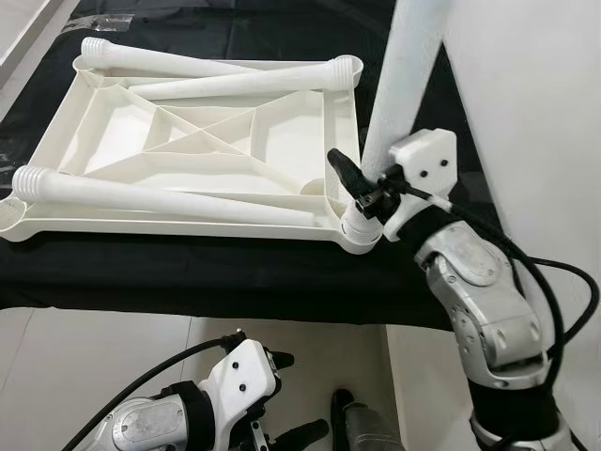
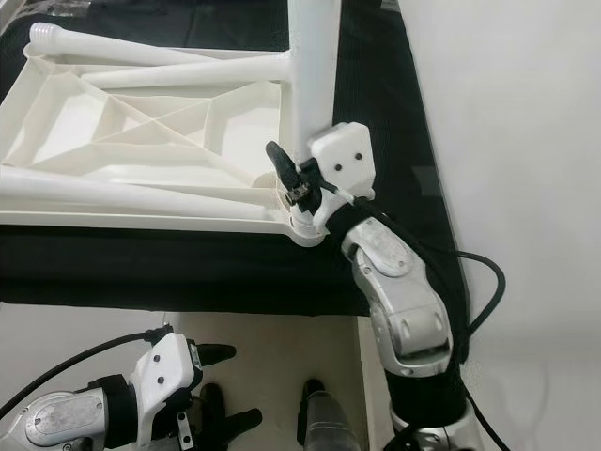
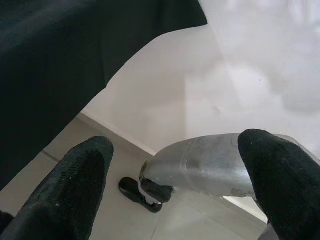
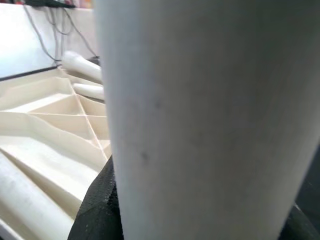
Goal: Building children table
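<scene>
Left eye view: right gripper (image 1: 362, 193) clamped on upright leg (image 1: 404, 75) at tabletop (image 1: 202, 141) corner socket (three legs unmounted); left gripper (image 3: 170, 185) open, idle.

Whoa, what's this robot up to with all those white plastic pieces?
It is putting together a small table. The tabletop lies upside down on a black cloth. The right claw grips one leg standing upright at the near right corner. Three loose legs lie across the tabletop. The left claw hangs idle below.
</scene>
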Robot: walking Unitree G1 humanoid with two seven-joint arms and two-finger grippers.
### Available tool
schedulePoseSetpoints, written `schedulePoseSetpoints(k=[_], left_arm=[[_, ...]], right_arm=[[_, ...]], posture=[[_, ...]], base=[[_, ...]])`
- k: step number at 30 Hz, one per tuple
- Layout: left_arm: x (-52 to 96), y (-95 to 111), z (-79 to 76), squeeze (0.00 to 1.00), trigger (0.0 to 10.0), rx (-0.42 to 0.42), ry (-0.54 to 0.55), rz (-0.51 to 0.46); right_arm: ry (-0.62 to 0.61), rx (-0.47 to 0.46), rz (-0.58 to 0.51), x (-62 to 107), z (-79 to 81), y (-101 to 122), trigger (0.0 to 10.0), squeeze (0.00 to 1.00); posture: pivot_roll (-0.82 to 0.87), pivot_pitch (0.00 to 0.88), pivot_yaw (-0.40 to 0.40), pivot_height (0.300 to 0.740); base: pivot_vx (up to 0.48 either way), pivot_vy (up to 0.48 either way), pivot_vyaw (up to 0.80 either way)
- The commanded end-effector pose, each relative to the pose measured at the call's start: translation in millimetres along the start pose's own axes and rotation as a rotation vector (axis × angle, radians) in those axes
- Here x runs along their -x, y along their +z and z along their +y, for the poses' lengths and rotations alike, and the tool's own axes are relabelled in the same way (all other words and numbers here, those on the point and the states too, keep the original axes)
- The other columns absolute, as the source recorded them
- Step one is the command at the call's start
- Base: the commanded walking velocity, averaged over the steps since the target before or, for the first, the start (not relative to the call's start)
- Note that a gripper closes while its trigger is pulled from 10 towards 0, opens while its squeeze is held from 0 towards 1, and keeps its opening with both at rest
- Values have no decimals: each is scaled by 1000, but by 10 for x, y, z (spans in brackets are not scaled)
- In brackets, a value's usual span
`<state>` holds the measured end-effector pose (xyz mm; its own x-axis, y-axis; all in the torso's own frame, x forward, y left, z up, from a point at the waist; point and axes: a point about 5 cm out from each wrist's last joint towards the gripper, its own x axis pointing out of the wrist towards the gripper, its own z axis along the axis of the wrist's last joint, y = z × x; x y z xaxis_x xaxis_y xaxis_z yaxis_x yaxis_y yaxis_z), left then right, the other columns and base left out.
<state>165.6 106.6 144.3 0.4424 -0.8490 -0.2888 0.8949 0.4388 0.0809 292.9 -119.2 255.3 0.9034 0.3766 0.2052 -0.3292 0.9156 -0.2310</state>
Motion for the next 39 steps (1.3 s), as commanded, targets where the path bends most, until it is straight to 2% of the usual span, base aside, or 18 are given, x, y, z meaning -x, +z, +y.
schedulePoseSetpoints(k=[1,2,4,6,18,20,25,29,31,35,39], left_arm=[[-16,-66,-39,0,10000,23,-12,16],[-16,-66,-39,0,10000,23,-12,16],[-23,-70,-39,0,10000,21,-14,17],[-22,-71,-37,0,10000,20,-14,17],[-20,-82,-28,0,10000,13,-17,20],[-19,-87,-27,0,10000,10,-20,23],[-21,-88,-28,0,10000,7,-22,23],[-23,-89,-29,0,10000,4,-24,24],[-22,-89,-28,0,10000,3,-25,24],[-17,-84,-19,0,10000,0,-28,24],[-15,-82,-15,0,10000,-1,-27,23]], right_arm=[[-111,-72,401,122,-98,-707,10000,0],[-111,-72,401,122,-98,-707,10000,0],[-162,-146,413,93,-134,-719,10000,0],[-174,-167,417,88,-141,-723,10000,0],[-213,-231,422,180,-140,-802,10000,0],[-185,-263,347,183,-116,-757,10000,0],[-155,-267,324,222,-86,-761,10000,0],[-138,-308,324,282,-69,-805,10000,0],[-128,-310,314,290,-67,-802,10000,0],[-60,-223,291,285,10,-753,10000,0],[-50,-220,282,275,28,-735,10000,0]], posture=[[0,364,-11,740],[0,364,-11,740],[0,363,-13,740],[1,363,-12,740],[1,351,-7,740],[1,347,-4,740],[1,344,-3,740],[3,341,-2,740],[3,341,-1,740],[3,345,1,740],[4,345,1,740]], base=[[0,0,0],[0,0,0],[0,0,0],[0,0,0],[0,0,0],[0,0,0],[0,0,0],[0,0,0],[0,0,0],[0,0,0],[0,0,0]])
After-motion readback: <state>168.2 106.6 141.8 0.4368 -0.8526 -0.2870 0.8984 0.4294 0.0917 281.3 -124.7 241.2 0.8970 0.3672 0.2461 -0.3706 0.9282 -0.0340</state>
